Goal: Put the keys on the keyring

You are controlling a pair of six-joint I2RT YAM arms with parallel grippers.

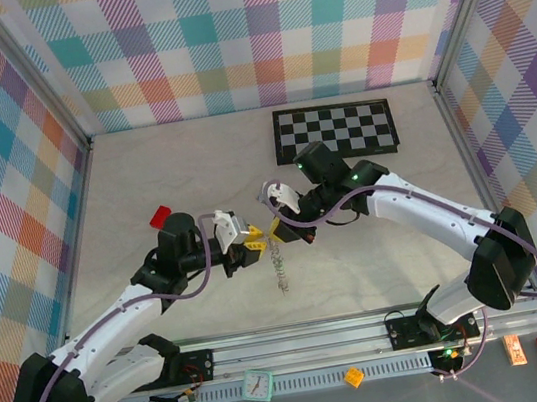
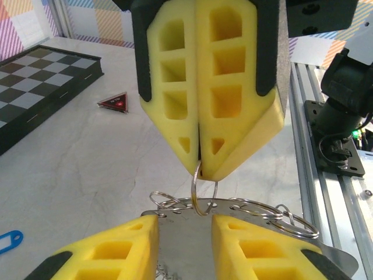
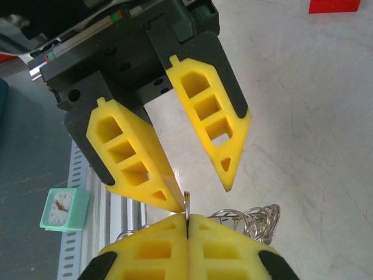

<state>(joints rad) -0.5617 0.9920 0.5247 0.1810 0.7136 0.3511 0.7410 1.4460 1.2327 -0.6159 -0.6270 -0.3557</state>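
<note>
Keyring (image 1: 277, 260) pinched, light and floppy
Your right hand (image 3: 187, 218) clenches one thin, probably slippery ring (image 2: 194, 184) (chain limp); left hand (image 3: 204, 196) released: grasp that ring's rim.

left gripper (image 3: 204, 195): jaws apart | right gripper (image 2: 201, 166): jaws closed | tips close together

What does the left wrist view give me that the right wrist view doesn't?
Left wrist adds the chequered board, red triangle and blue key. Right wrist adds the teal clock and red block. Both: right gripper shut on a ring of the keyring, left gripper open beside it.
</note>
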